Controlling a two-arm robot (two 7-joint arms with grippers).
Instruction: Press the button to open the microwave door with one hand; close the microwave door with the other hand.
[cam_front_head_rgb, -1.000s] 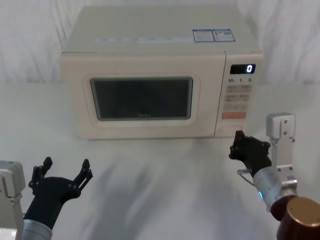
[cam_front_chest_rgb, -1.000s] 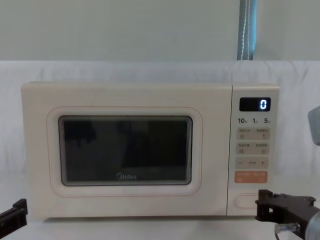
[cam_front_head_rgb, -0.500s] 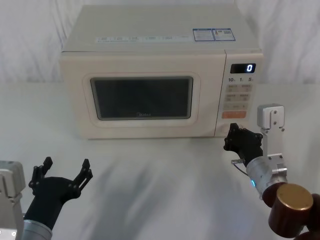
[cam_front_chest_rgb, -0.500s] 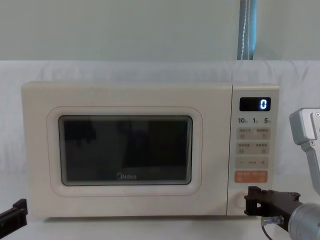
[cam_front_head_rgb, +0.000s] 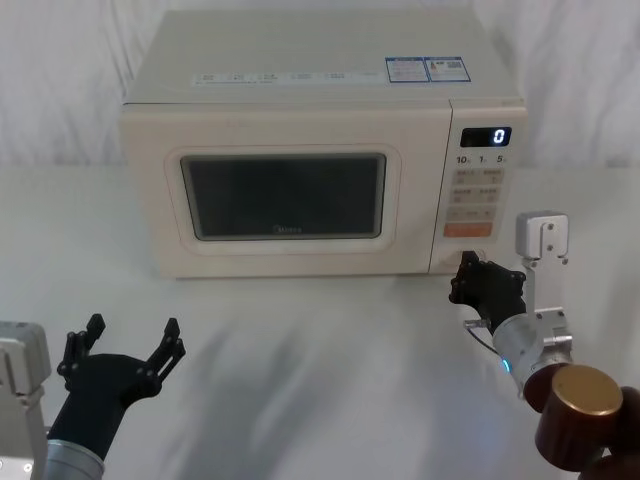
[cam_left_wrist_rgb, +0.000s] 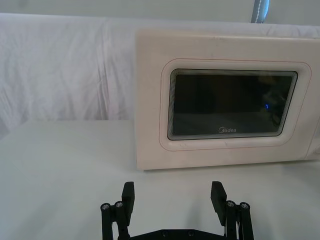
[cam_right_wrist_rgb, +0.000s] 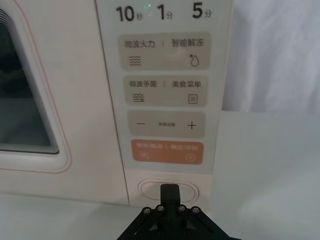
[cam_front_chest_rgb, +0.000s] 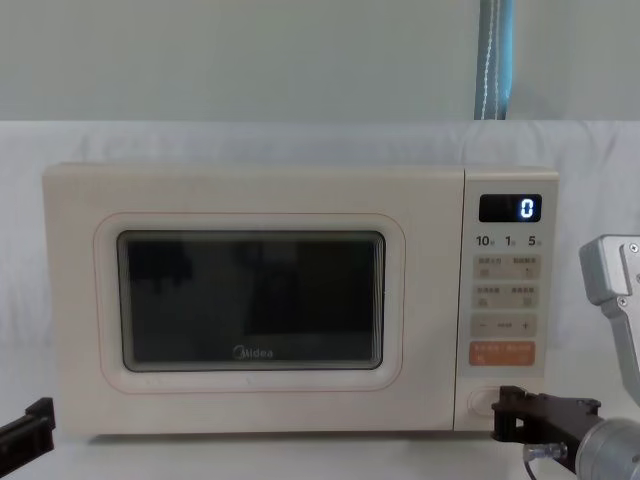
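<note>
Because the microwave door (cam_front_head_rgb: 283, 195) is shut flush, your right gripper (cam_right_wrist_rgb: 169, 190) works first: its fingers are pressed together into one tip, set against the button (cam_right_wrist_rgb: 150, 190) at six o'clock on the control panel (cam_right_wrist_rgb: 165, 100). Your left gripper (cam_front_head_rgb: 125, 345) waits spread and empty at seven o'clock of the microwave (cam_front_head_rgb: 300, 60), presumably for the closing push.

The cream microwave (cam_front_head_rgb: 300, 150) is showing a dark window (cam_front_head_rgb: 284, 196), a black display (cam_front_chest_rgb: 510, 208) glowing a blue-white 0, and an orange rectangular button (cam_right_wrist_rgb: 167, 152).
</note>
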